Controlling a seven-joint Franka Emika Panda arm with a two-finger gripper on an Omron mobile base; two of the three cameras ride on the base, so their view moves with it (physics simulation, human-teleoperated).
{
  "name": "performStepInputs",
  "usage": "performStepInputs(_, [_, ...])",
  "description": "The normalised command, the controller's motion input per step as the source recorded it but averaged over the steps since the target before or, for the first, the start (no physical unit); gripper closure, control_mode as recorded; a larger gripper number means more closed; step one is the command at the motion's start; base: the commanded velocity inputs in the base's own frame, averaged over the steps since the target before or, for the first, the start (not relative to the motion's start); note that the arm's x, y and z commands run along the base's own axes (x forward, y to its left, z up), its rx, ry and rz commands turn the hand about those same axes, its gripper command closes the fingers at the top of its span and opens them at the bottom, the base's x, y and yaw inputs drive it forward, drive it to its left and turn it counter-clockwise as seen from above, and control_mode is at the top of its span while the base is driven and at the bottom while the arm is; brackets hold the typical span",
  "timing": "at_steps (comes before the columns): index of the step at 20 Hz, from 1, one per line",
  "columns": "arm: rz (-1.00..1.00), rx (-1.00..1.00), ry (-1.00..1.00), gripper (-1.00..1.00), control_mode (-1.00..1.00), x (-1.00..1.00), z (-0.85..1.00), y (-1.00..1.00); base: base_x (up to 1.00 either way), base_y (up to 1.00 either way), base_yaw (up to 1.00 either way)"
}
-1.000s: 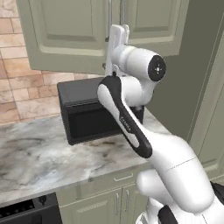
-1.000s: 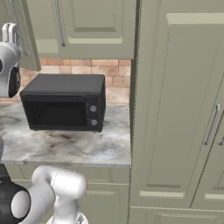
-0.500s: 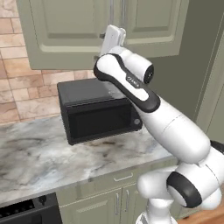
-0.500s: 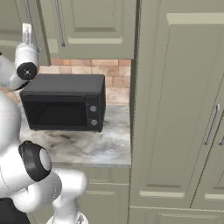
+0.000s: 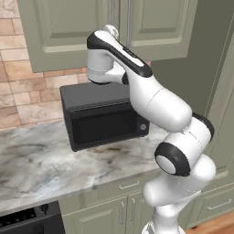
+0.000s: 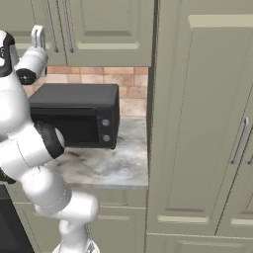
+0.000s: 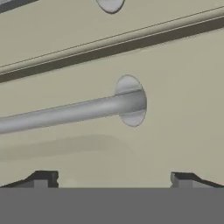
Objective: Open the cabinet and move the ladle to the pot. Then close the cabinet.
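Note:
The sage-green wall cabinet (image 5: 68,32) (image 6: 104,24) hangs above the microwave with both doors shut. My gripper (image 5: 109,32) (image 6: 38,35) is raised to the lower end of the door handles (image 6: 51,29) at the seam between the doors. In the hand view a silver bar handle (image 7: 70,111) with its round end mount runs across the green door, just ahead of my gripper (image 7: 111,179). The fingertips (image 7: 43,178) stand wide apart and open, holding nothing. The ladle is hidden and the pot is out of view.
A black microwave (image 5: 103,114) (image 6: 74,118) sits on the marble counter (image 5: 36,164) (image 6: 108,163) right below the gripper. A tall pantry cabinet (image 6: 207,123) rises at the right. A stove edge (image 5: 27,221) shows low at the left, with base cabinets (image 5: 114,215) beneath the counter.
The arm has swung its elbow round and carried the gripper a little up and closer to the cabinet handles. The left door, ajar before, has swung shut.

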Motion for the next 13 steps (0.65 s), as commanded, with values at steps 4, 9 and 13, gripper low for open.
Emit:
performStepInputs(4, [-0.38,0.0,0.03,-1.0,-1.0,1.0,0.0,0.0,0.0,0.0,0.0])
performStepInputs(9, [-0.16,0.03,0.16,-1.0,-1.0,0.5,0.05,-0.05,0.0,0.0,0.0])
performStepInputs(13, [0.01,0.13,0.01,-1.0,-1.0,-0.31,0.2,-0.76,0.0,0.0,0.0])
